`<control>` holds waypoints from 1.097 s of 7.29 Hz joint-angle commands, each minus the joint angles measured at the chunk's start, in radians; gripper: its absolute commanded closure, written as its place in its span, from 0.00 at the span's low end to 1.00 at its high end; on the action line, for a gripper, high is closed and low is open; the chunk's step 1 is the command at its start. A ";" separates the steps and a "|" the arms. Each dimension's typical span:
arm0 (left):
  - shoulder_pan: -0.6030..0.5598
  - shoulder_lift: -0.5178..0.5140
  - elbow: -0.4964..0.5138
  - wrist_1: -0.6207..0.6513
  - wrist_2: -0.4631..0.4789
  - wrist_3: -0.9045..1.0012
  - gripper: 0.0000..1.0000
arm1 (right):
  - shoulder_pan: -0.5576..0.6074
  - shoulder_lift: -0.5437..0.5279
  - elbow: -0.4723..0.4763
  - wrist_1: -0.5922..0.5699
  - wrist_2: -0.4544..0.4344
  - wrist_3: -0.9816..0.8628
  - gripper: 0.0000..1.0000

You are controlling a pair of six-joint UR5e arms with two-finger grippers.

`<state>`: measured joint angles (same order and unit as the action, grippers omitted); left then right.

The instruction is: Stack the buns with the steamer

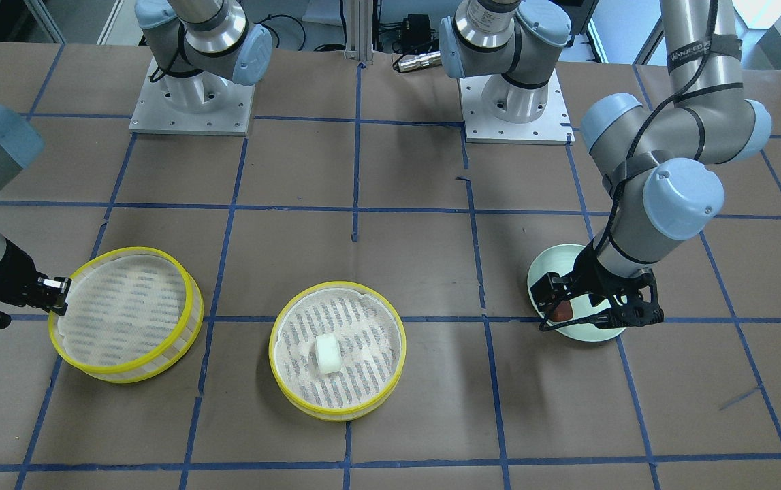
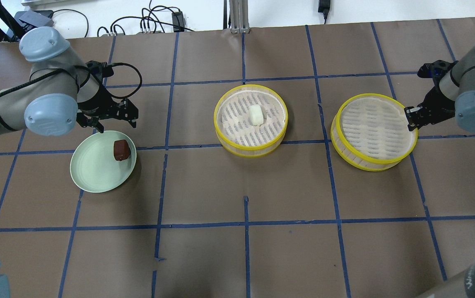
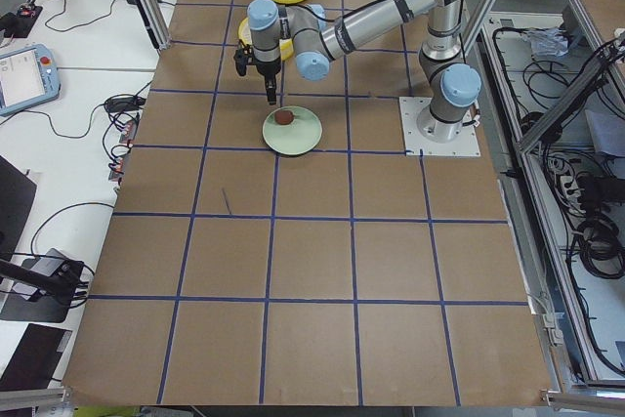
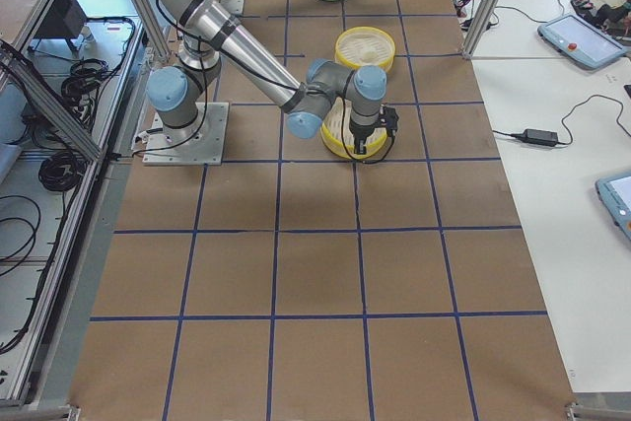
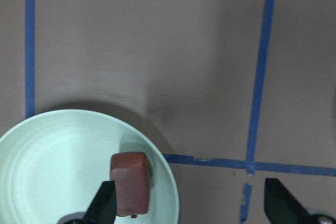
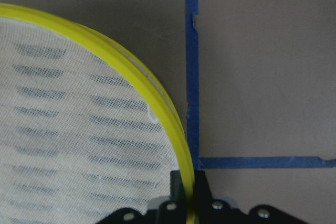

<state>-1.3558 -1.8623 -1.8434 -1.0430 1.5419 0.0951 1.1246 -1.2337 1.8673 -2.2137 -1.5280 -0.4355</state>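
Note:
The reddish-brown bun lies on the pale green plate at the robot's left. My left gripper hangs open just above the plate's edge. In the left wrist view the bun sits beside one fingertip, not midway between the two. The white bun lies in the middle steamer tray. My right gripper is shut on the yellow rim of the empty steamer tray. The wrist view shows this grip on the rim. That tray looks tilted, its gripped side a little raised.
The table is brown paper with a grid of blue tape lines. The arm bases stand at the robot's edge. The two trays sit about half a tray's width apart.

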 commanded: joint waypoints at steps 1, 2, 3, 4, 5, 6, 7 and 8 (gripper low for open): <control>0.055 -0.015 -0.043 0.006 -0.005 0.014 0.03 | 0.006 -0.062 -0.051 0.087 -0.027 0.009 0.94; 0.066 -0.029 -0.057 0.014 -0.006 0.026 0.05 | 0.012 -0.104 -0.056 0.116 -0.021 0.017 0.94; 0.066 -0.061 -0.065 0.056 -0.008 0.025 0.05 | 0.033 -0.119 -0.057 0.136 -0.012 0.099 0.94; 0.064 -0.081 -0.068 0.090 -0.011 0.023 0.05 | 0.097 -0.124 -0.059 0.137 -0.014 0.157 0.94; 0.063 -0.089 -0.068 0.093 -0.011 0.021 0.18 | 0.189 -0.131 -0.072 0.140 -0.017 0.263 0.94; 0.061 -0.089 -0.068 0.092 -0.012 0.020 0.44 | 0.277 -0.145 -0.100 0.194 -0.018 0.376 0.94; 0.060 -0.089 -0.065 0.090 -0.011 0.040 0.71 | 0.352 -0.147 -0.132 0.242 -0.024 0.471 0.94; 0.054 -0.090 -0.066 0.089 -0.008 0.044 0.84 | 0.416 -0.147 -0.134 0.246 -0.024 0.568 0.94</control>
<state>-1.2968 -1.9508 -1.9097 -0.9530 1.5313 0.1295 1.4485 -1.3779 1.7499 -1.9943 -1.5500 0.0038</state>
